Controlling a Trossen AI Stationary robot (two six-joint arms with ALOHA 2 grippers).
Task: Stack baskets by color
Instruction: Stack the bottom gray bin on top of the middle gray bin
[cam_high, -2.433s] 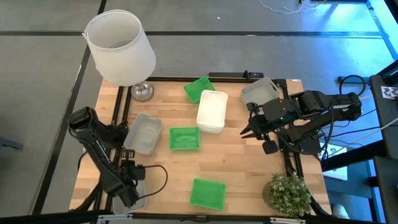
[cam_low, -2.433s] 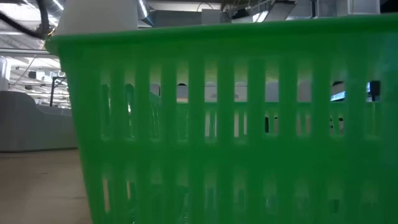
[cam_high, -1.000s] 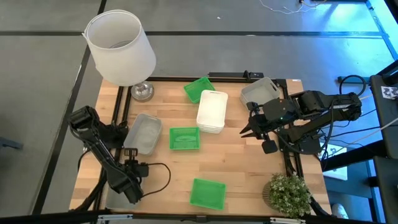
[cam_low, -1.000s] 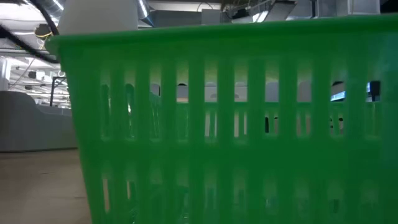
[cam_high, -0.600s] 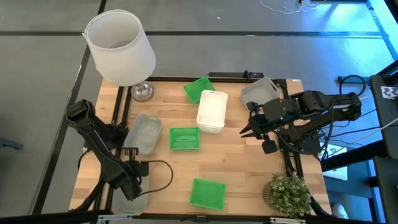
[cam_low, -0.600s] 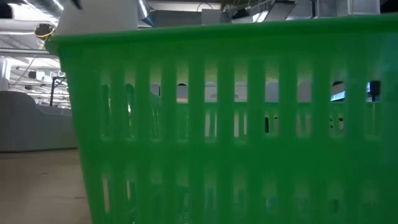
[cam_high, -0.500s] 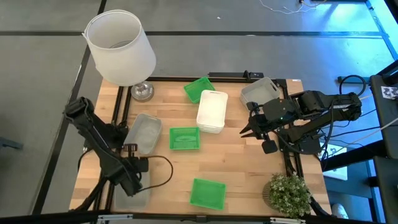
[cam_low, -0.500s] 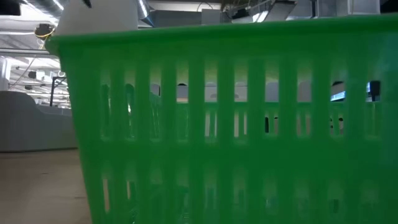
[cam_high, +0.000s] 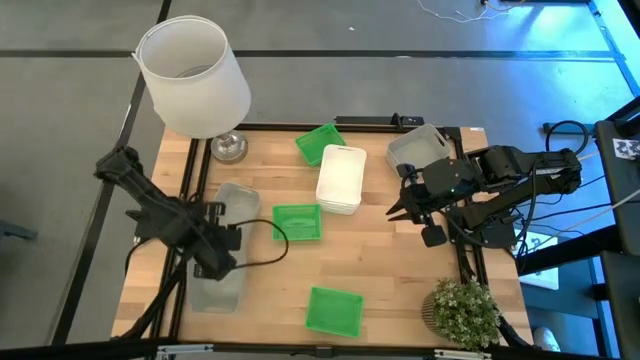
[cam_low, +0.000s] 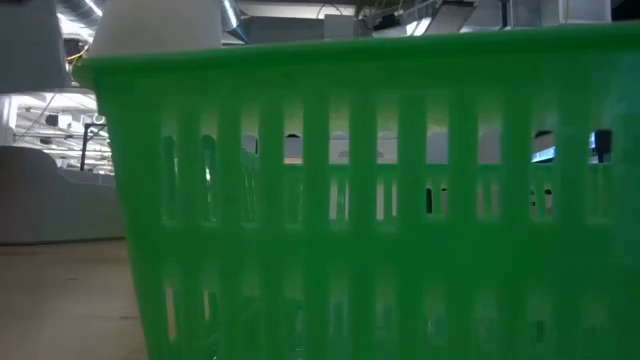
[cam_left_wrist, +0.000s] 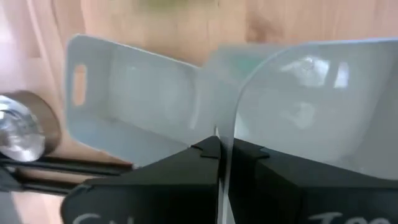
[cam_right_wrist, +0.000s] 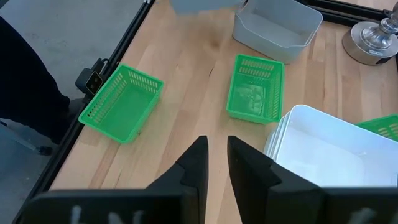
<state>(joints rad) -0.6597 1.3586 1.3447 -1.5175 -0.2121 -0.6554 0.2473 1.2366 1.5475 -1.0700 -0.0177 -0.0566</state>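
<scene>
My left gripper (cam_high: 217, 264) is shut on a translucent grey basket (cam_high: 216, 290) and carries it over the table's near left part. A second grey basket (cam_high: 238, 203) lies just beyond it on the wood, and a third (cam_high: 418, 147) sits at the far right. Three white baskets (cam_high: 341, 178) are nested at the centre. Green baskets lie at the far middle (cam_high: 320, 143), the centre (cam_high: 297, 222) and the near edge (cam_high: 334, 310). My right gripper (cam_high: 398, 211) hangs open above the table's right part, holding nothing. My left gripper pinches the rim of the grey basket's far end wall (cam_left_wrist: 222, 138) between its two fingers, one inside the basket and one outside. The fingers come from above, pointing down. The basket (cam_left_wrist: 311, 106) hangs below them, clear of the table.
A large white lampshade (cam_high: 193, 75) on a metal base (cam_high: 229, 148) stands at the far left corner. A small potted plant (cam_high: 464, 310) sits at the near right corner. The near green basket (cam_low: 380, 190) fills the low view. Bare wood lies between the centre and the plant.
My left gripper has risen and gone from the near left corner toward the far edge, having shut on the grey basket. The basket has come up off the table with it and now hangs close to the second grey basket.
</scene>
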